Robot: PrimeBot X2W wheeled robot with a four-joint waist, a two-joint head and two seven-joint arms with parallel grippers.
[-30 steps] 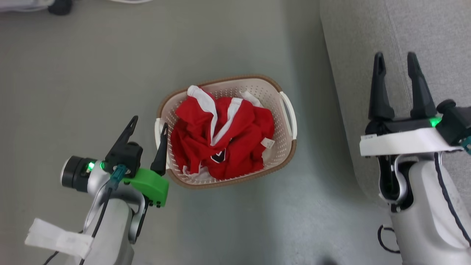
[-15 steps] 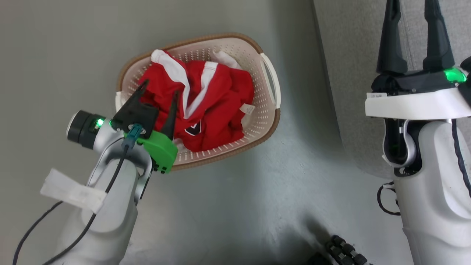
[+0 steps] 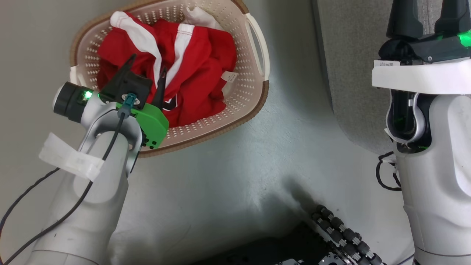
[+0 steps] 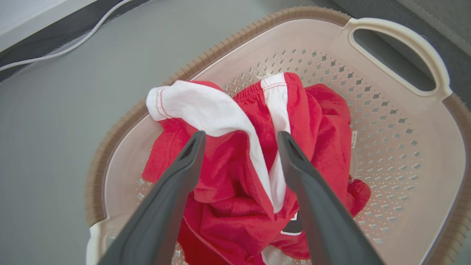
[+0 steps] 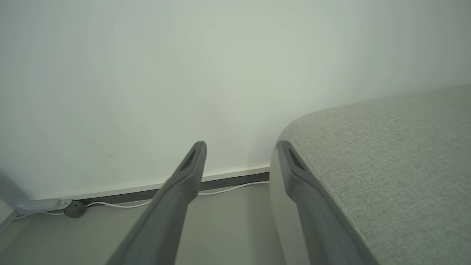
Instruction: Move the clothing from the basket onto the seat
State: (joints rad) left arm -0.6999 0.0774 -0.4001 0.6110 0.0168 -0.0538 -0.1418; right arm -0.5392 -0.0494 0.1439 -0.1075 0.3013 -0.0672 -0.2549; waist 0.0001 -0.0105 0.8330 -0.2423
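The clothing (image 3: 198, 62) is a crumpled red pile with white stripes inside the cream perforated basket (image 3: 241, 97) on the floor. My left gripper (image 3: 148, 64) hangs open over the pile's near side. In the left wrist view its fingers (image 4: 241, 136) straddle a white-striped fold of the clothing (image 4: 323, 121), and I cannot tell if they touch it. The basket's wall (image 4: 386, 121) and white handle (image 4: 404, 36) lie beyond. My right gripper (image 3: 427, 14) is open beside the grey seat (image 3: 349, 55), holding nothing. In the right wrist view its fingers (image 5: 241, 145) point past the seat's rounded corner (image 5: 386, 154).
Grey floor (image 3: 220, 176) surrounds the basket. My dark wheeled base (image 3: 338, 232) shows at the bottom edge. A pale wall (image 5: 184, 73) with a white cable (image 5: 228, 188) along its foot stands beyond the seat. A grey stand foot (image 5: 36, 204) sits at that wall's left.
The head camera has tilted down and the picture has shifted. My left gripper has gone from beside the basket's rim to over the clothing. Both grippers stay open.
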